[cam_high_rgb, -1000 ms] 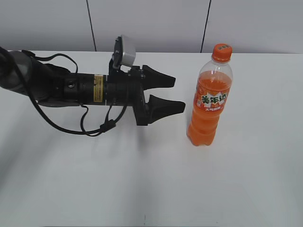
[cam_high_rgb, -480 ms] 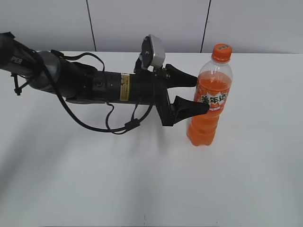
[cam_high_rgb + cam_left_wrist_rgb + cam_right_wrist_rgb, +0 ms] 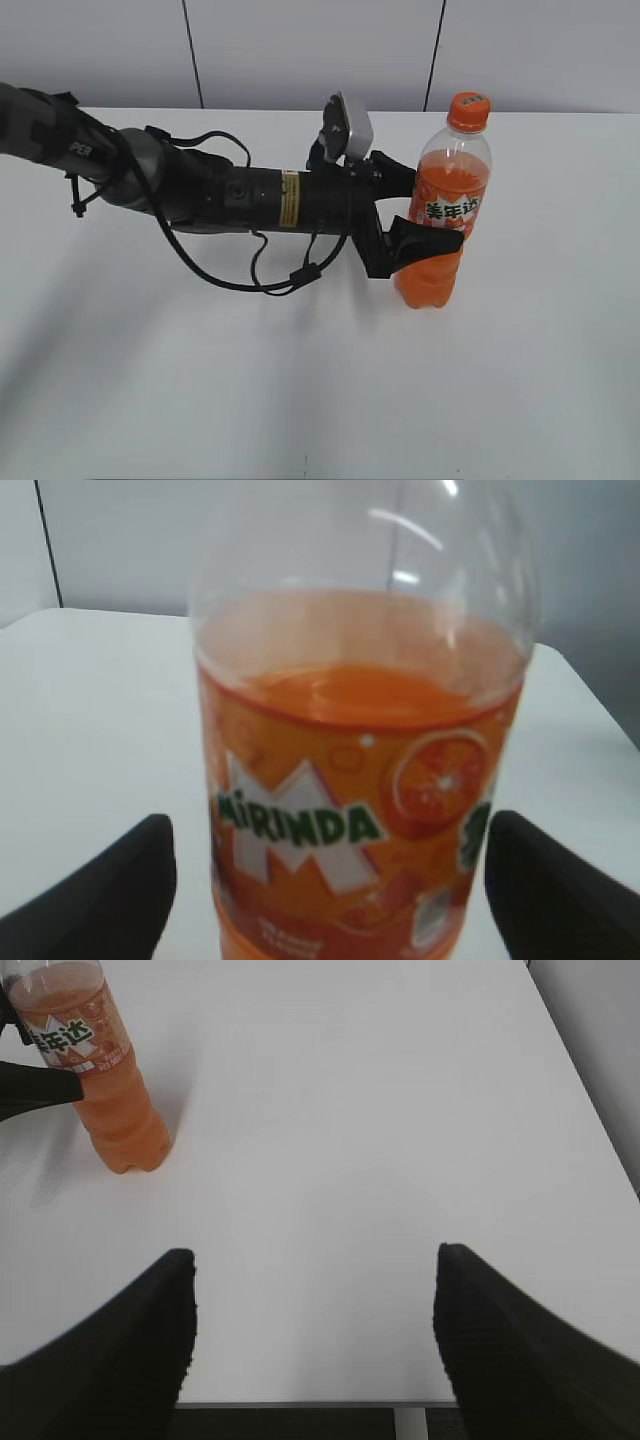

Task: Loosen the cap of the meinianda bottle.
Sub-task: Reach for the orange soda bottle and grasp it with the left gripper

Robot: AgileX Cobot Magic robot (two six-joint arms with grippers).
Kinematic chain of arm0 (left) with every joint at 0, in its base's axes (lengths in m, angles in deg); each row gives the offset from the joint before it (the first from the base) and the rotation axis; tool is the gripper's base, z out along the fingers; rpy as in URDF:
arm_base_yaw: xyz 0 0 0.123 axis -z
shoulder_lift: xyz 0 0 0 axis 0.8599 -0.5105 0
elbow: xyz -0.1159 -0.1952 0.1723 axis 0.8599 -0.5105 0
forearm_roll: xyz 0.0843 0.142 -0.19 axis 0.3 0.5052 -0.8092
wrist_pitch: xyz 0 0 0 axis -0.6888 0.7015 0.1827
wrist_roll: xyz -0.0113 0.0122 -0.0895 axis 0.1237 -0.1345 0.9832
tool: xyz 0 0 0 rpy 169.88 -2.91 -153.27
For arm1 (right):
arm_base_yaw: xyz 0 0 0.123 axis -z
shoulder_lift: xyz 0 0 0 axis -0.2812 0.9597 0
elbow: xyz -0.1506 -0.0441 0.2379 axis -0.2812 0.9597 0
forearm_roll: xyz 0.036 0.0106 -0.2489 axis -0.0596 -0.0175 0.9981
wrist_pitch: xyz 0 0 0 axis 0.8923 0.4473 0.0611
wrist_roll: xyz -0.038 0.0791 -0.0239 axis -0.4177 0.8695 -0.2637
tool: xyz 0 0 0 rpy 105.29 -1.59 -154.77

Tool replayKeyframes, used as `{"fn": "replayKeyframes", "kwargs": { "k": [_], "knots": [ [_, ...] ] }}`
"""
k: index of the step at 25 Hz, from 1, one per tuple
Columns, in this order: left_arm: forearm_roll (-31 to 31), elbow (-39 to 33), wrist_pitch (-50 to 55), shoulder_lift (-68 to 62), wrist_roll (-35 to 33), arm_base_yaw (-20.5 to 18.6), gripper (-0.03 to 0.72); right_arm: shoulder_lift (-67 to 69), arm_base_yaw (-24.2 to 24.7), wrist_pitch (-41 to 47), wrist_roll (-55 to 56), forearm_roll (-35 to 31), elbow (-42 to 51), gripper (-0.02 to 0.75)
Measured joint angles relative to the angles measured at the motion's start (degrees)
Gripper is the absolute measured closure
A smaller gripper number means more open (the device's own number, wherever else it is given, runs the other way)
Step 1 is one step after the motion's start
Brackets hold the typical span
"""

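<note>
The meinianda bottle [image 3: 442, 262] stands upright on the white table, right of centre, with its orange cap [image 3: 469, 110] screwed on top. My left gripper [image 3: 430, 212] lies level and is open, one finger on each side of the bottle at label height. In the left wrist view the bottle [image 3: 355, 730] fills the frame between the two fingers [image 3: 330, 880], with a small gap on each side; the cap is out of that view. My right gripper [image 3: 315, 1330] is open and empty, above the table's near edge. The bottle [image 3: 115, 1090] shows at its far left.
The white table [image 3: 300, 380] meets a grey panelled wall [image 3: 320, 50] behind. The left arm and its cable [image 3: 230, 270] stretch across the table's left half. The right gripper does not show in the exterior view. The table's right edge [image 3: 585, 1110] shows in the right wrist view.
My left arm has moved right across the table, and its open fingers now straddle the bottle's label. The bottle has not moved.
</note>
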Motion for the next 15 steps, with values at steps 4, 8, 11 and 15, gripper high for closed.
{"fn": "replayKeyframes", "kwargs": {
  "k": [4, 8, 11, 15],
  "knots": [
    [-0.89, 1.46, 0.86, -0.38, 0.00, 1.10, 0.113, 0.00, 0.00, 0.00, 0.00, -0.07, 0.00, 0.183],
    [-0.95, 1.52, 1.92, -0.38, 0.00, 1.78, 0.114, 0.00, 0.00, 0.00, 0.00, -0.07, 0.00, 0.183],
    [-1.06, 1.52, 3.57, -0.38, 0.00, 2.25, 0.118, 0.00, 0.00, 0.00, 0.00, -0.07, 0.00, 0.183],
    [-1.12, 1.52, 4.10, -0.38, 0.01, 2.49, 0.204, 0.00, 0.00, 0.00, 0.00, -0.07, 0.00, 0.183]
  ]
}}
